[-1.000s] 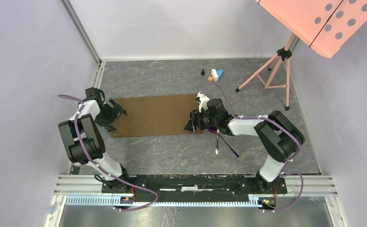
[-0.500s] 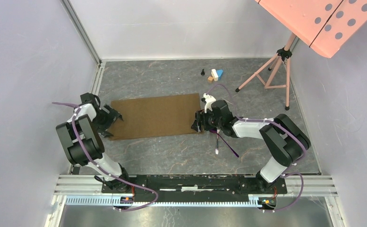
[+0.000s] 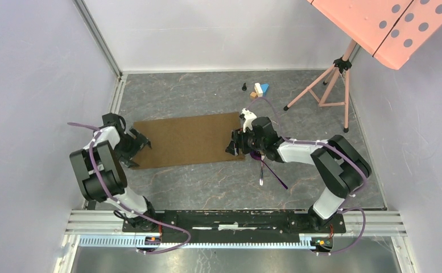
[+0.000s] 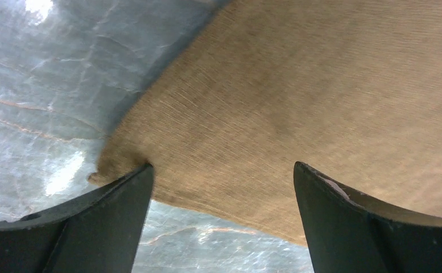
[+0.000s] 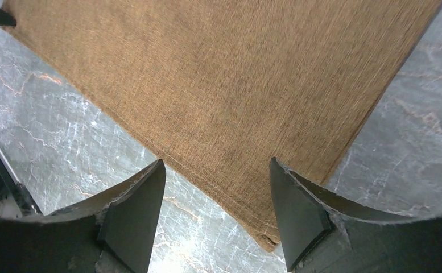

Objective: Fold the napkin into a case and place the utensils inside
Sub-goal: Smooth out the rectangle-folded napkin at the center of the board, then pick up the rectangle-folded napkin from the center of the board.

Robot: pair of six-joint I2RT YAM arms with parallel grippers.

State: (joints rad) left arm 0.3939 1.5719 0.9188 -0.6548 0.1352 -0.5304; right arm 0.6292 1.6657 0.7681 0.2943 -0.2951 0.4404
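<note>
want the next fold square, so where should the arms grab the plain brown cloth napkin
The plain brown cloth napkin lies flat, so only its edges offer a lip. Probably best: pinch one corner at each short end, coming in low from outside that end. The open left gripper straddles the left-end corner, which curls up slightly; the open right gripper straddles the right-end corner.

No writing, label, brand or number can be read in any view. The brown napkin (image 3: 187, 139) shows only plain weave, and the pink panel (image 3: 378, 23) at one o'clock carries round holes but no print
</note>
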